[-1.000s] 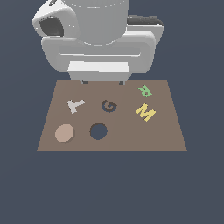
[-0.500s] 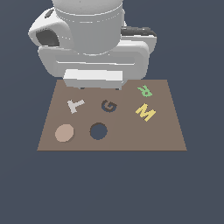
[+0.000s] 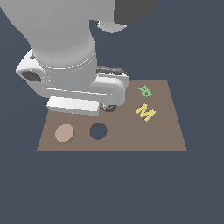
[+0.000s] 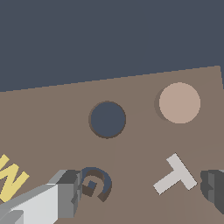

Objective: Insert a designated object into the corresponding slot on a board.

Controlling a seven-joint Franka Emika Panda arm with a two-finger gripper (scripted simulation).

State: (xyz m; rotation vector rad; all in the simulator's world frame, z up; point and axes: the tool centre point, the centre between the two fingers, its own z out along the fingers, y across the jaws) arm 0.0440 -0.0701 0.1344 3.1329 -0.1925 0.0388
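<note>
The pinkish-tan round disc [image 3: 64, 133] [image 4: 179, 103] lies flat on the brown board [image 3: 162, 131] [image 4: 135, 144], near its front corner on the exterior view's left. Just beside it is the dark round slot [image 3: 99, 131] [image 4: 107, 119], with nothing in it. My gripper [image 4: 141, 187] hangs open above the board. One finger [image 4: 65, 192] stands by the dark letter G [image 4: 94, 183], the other finger [image 4: 213, 186] beyond the grey letter T [image 4: 175, 175]. Nothing is held. In the exterior view the arm's hand [image 3: 83, 94] hides most of the fingers, the T and part of the G.
A green R [image 3: 144, 91] and a yellow M [image 3: 145, 112] [image 4: 11, 177] sit on the board's side toward the exterior view's right. Dark floor surrounds the board on all sides.
The arm has come forward and down over the back of the board, now covering the T and part of the G in the exterior view. Disc and slot have not moved.
</note>
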